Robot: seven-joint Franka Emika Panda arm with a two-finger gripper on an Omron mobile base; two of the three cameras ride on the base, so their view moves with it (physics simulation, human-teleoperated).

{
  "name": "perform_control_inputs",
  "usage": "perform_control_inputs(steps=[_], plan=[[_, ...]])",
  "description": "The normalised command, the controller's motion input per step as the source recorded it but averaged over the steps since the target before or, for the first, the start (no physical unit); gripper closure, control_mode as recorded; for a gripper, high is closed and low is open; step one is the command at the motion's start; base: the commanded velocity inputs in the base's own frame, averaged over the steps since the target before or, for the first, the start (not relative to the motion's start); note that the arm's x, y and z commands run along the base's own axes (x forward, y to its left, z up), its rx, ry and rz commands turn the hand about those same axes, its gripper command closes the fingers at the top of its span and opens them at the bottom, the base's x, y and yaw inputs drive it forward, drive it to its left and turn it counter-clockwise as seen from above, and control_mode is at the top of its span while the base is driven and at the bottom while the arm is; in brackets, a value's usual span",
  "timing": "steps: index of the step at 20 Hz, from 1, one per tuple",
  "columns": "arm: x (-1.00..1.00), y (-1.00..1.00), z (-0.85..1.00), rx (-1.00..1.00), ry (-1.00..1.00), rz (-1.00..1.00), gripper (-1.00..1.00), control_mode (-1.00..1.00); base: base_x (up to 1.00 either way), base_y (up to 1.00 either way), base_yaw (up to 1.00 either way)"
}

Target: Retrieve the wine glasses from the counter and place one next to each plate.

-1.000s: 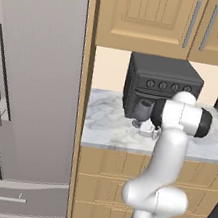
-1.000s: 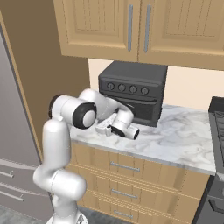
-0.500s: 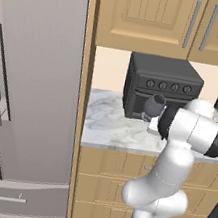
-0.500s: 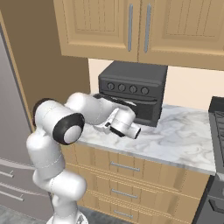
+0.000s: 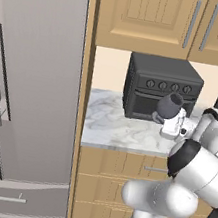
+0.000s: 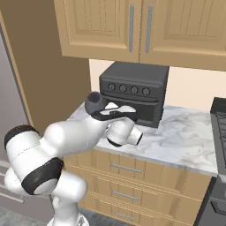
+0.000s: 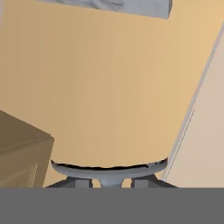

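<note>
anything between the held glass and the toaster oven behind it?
Nothing. In the left base view the wine glass in the tool hangs tilted right in front of the toaster oven, above the counter.

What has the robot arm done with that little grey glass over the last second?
The arm has swung and folded, lifting the wine glass off the counter and carrying it up in front of the toaster oven. The gripper keeps its hold on the glass; no release happened. The toaster oven, the counter and the cabinets stayed as they were.
</note>
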Motion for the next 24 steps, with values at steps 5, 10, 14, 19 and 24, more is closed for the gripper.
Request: perform_control_inputs(steps=[5, 10, 14, 19, 24], plan=[[-0.99, 0.00, 0.44, 0.02, 0.00, 0.00, 1.00, -1.00, 0.00, 0.00, 0.00], [-0.97, 0.00, 0.18, 0.00, -0.01, 0.00, 1.00, -1.00, 0.00, 0.00, 0.00], [-0.82, 0.00, 0.22, 0.00, -0.05, 0.00, 1.00, -1.00, 0.00, 0.00, 0.00], [-0.82, 0.00, 0.31, 0.00, -0.11, 0.00, 1.00, -1.00, 0.00, 0.00, 0.00], [-0.36, 0.00, 0.08, 0.00, -0.03, 0.00, 1.00, 1.00, -0.60, 0.11, 0.00]])
